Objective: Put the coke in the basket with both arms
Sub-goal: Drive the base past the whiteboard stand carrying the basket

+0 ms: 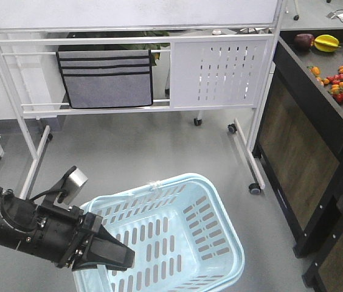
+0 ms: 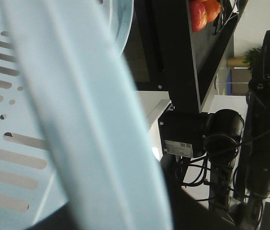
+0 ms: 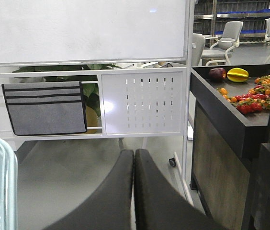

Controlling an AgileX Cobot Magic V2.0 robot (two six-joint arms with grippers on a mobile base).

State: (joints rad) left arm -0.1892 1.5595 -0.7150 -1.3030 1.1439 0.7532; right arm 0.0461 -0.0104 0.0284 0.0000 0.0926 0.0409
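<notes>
no coke in sight, basket grip unclear
left gripper (image 1: 120,258) sits on the basket (image 1: 220,207) near rim, can't tell if clamped; right gripper (image 3: 134,154) right of the basket, fingers pressed together, empty. risk: a loose rim hold lets the basket tip.

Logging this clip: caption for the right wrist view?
Right gripper, jaws shut and empty, faces a whiteboard stand; basket rim at left, fruit counter at right.

Matte black left arm (image 1: 19,228) of jointed cylindrical segments, silver-grey camera module (image 1: 75,179), thin black cable (image 1: 41,194), tapered left pincer (image 1: 129,260).
</notes>
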